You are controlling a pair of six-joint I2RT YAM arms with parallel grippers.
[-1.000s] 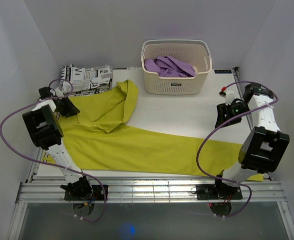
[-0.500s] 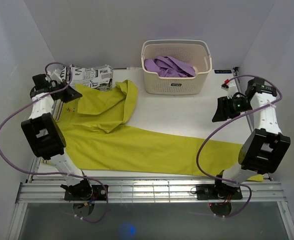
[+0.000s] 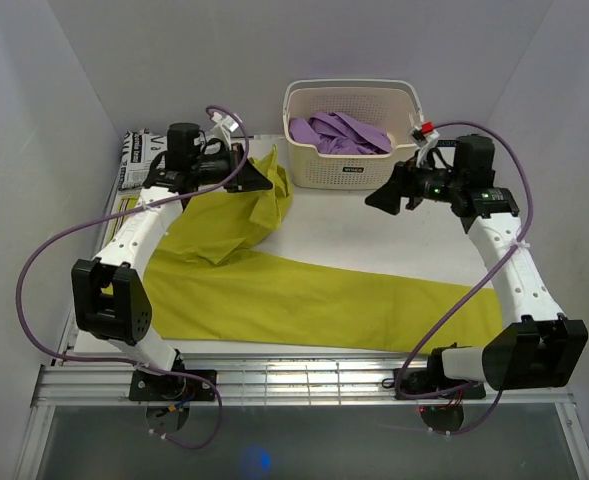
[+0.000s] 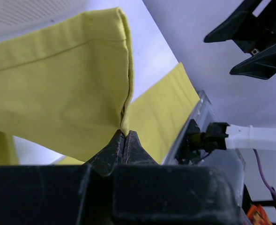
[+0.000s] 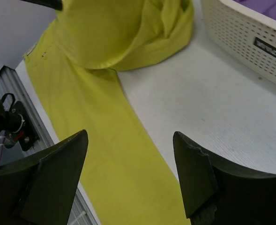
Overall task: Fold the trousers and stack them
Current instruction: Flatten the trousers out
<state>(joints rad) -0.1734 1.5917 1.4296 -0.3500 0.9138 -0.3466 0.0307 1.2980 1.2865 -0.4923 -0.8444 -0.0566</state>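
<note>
The mustard-yellow trousers (image 3: 314, 295) lie across the table from the back left to the front right. My left gripper (image 3: 262, 181) is shut on a folded edge of the trousers (image 4: 58, 79) and holds it lifted beside the basket's left side. In the left wrist view the cloth hangs from the pinched fingertips (image 4: 125, 136). My right gripper (image 3: 379, 200) hovers open above the table's middle, in front of the basket, holding nothing. Through its wide jaws (image 5: 130, 135) I see the trouser leg (image 5: 105, 140) below.
A white basket (image 3: 406, 150) stands at the back centre with a purple garment (image 3: 339, 132) in it. A newspaper-print garment (image 3: 137, 160) lies at the back left, behind my left arm. Metal rails (image 3: 294, 380) run along the front edge.
My left gripper has shut on the trousers' edge and carried it up and right toward the basket. My right arm has swung left over the table's middle, its jaws wider.
</note>
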